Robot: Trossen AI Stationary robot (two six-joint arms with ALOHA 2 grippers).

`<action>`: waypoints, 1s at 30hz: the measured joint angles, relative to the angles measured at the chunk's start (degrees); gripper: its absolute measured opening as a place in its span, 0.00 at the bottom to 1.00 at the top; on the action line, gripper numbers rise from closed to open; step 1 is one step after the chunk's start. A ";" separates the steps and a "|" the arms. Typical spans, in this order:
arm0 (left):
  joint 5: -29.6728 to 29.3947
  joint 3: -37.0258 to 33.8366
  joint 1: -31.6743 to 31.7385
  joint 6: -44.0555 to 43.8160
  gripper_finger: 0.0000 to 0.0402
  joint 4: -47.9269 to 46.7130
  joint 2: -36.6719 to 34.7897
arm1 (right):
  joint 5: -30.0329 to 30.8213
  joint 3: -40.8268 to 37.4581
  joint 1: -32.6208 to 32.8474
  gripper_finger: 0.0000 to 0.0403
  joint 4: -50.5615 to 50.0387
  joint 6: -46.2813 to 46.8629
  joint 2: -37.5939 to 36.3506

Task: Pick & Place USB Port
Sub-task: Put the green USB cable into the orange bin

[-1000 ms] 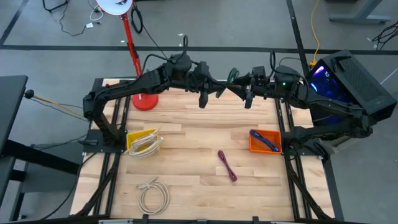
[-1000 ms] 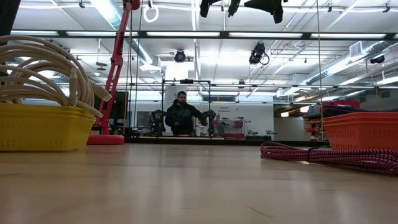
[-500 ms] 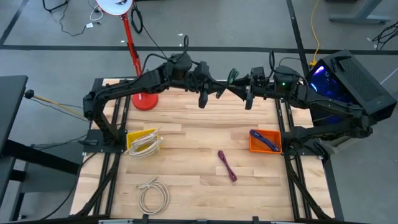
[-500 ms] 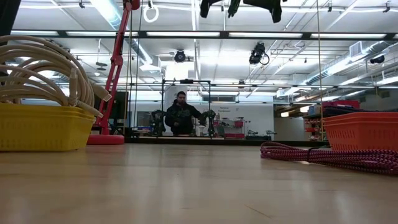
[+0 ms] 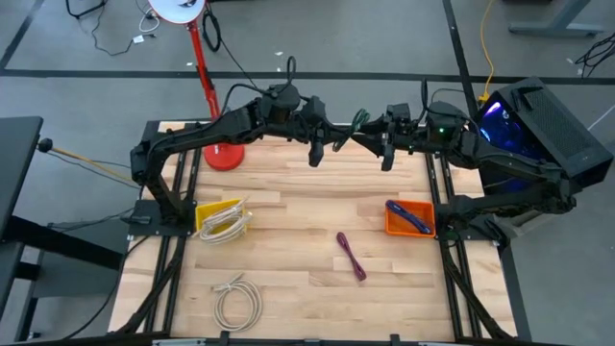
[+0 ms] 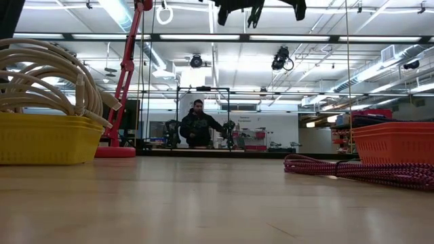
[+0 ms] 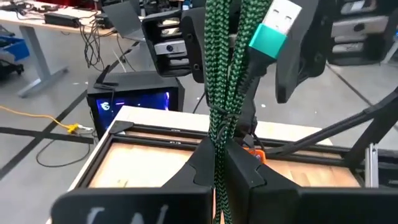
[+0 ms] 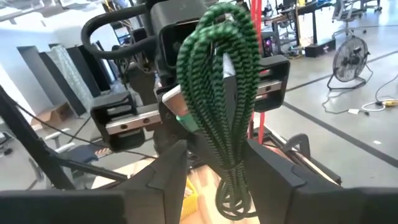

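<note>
A bundled green braided USB cable (image 5: 360, 117) with a teal plug (image 7: 272, 32) is held high above the table's far middle, between my two arms. My left gripper (image 5: 338, 137) is shut on it, as the left wrist view (image 7: 219, 155) also shows. My right gripper (image 5: 373, 137) faces it from the right. In the right wrist view (image 8: 217, 152) it is open, one finger on either side of the bundle (image 8: 227, 93). I cannot tell whether those fingers touch the cable. In the low view both grippers show only at the top edge (image 6: 254, 8). My left gripper pinches the folded green bundle's several strands (image 7: 217, 134) between its two fingers, near one end of the bundle. The cable is lifted clear of the table. The rest of the bundle and the teal plug stick out beyond the fingertips toward my right gripper.
On the table are a yellow basket (image 5: 223, 219) holding a white cable, an orange basket (image 5: 410, 217) holding a blue cable, a purple cable (image 5: 351, 256) lying loose at the middle and a white coil (image 5: 237, 300) near the front. A red lamp (image 5: 216, 144) stands at the far left.
Both grippers have shifted slightly, staying high above the far middle of the table with the green cable between them.
</note>
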 joint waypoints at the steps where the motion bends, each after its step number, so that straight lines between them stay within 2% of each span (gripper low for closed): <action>1: 0.48 0.00 0.03 -0.51 0.04 0.36 0.00 | 0.08 0.00 -0.02 0.39 -0.04 -0.06 0.02; 7: 0.77 0.00 -1.72 -1.57 0.04 1.79 0.00 | 2.06 0.00 0.02 0.36 0.35 -1.03 0.04; 9: 0.46 0.03 -2.55 -1.87 0.04 2.93 0.39 | 1.98 0.00 0.07 0.29 0.83 -1.31 0.02; 12: 0.92 0.09 -3.49 -2.55 0.04 4.00 1.06 | 1.75 0.00 0.05 0.11 0.61 -2.24 0.00; 14: 0.66 0.09 -3.86 -2.91 0.04 5.10 1.46 | 2.06 0.00 0.01 0.05 0.28 -3.62 -0.12; 24: 1.20 0.09 -3.48 -6.94 0.18 4.73 1.21 | 2.23 0.00 0.07 0.02 -0.11 -3.11 -0.02; 30: 1.64 0.13 -2.69 -7.87 0.34 4.25 1.13 | 3.31 0.00 0.02 0.02 -1.71 -3.15 0.06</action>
